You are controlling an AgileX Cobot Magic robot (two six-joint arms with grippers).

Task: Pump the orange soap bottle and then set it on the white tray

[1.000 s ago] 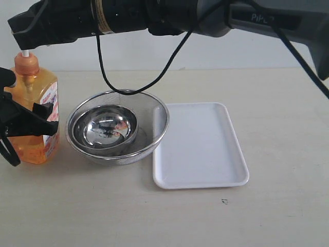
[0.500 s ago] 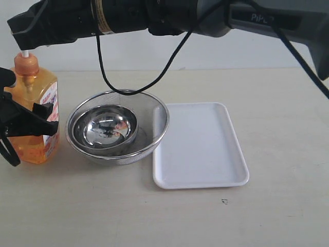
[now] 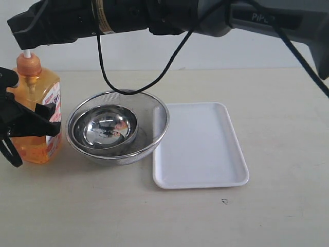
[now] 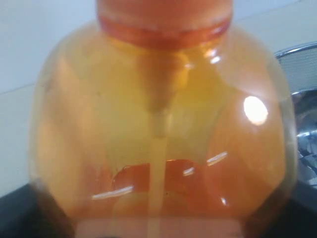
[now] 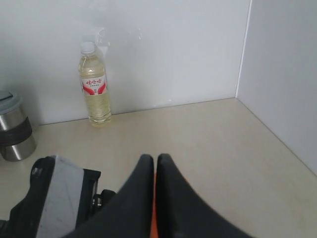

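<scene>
Tall clear-orange plastic soap bottle point(image 3: 32, 90) with a white-and-red label stands at the far left of the beige table point(image 3: 154, 216), just beside a round steel mesh strainer point(image 3: 160, 117) that holds a shiny steel bowl point(image 3: 105, 126). Bottle is well apart from the flat white rectangular tray point(image 3: 200, 149), which lies on the strainer's other side with its rim against the mesh. Left gripper point(image 3: 38, 121), black, is clamped around the bottle's middle, one finger crossing the front face; in the left wrist view the orange body point(image 4: 158, 148) fills nearly the whole picture. Cannot tell whether the base is on the table or just off it. Orange pump head point(image 3: 28, 64) and white stem point(image 3: 23, 53) rise to the tip of the right gripper point(image 3: 19, 32), which reaches across from the right, high over the strainer. Right wrist view: the two black fingers point(image 5: 143, 178) are pressed together with nothing between them, and a sliver of orange shows beneath. Contact with the pump top not clear. Also in that view: a clear plastic bottle of pale yellow liquid point(image 5: 94, 84) against the white wall, and a steel canister point(image 5: 12, 129) near it.
</scene>
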